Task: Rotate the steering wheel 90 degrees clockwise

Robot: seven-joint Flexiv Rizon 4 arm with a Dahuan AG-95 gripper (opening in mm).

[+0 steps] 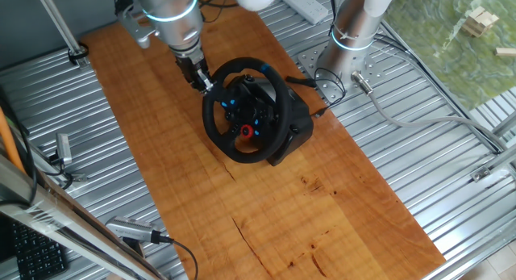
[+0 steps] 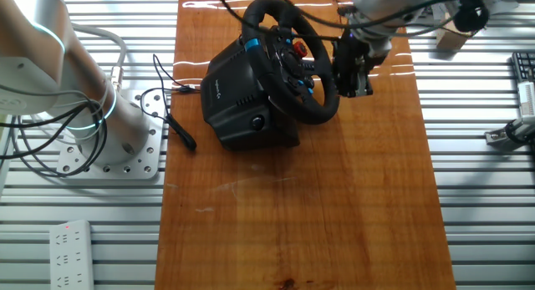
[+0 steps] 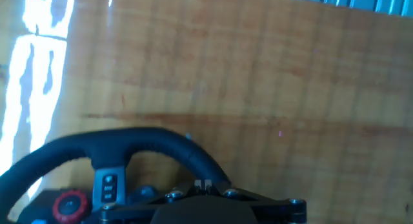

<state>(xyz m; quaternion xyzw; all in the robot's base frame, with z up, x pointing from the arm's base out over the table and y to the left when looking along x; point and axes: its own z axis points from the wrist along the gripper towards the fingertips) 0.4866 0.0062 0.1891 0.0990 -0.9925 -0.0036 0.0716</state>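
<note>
The steering wheel is black with a thick rim, blue-lit hub buttons and a red round button. It stands tilted on its black base on the wooden board. My gripper is at the rim's upper left, with its fingertips close together against the rim's outer side. In the other fixed view the gripper is just right of the wheel. In the hand view the shut gripper sits at the rim, and the red button shows at lower left.
The wooden board lies on a slatted metal table. A second arm's base stands behind the wheel, with cables beside the wheel's base. A power strip lies at the table edge.
</note>
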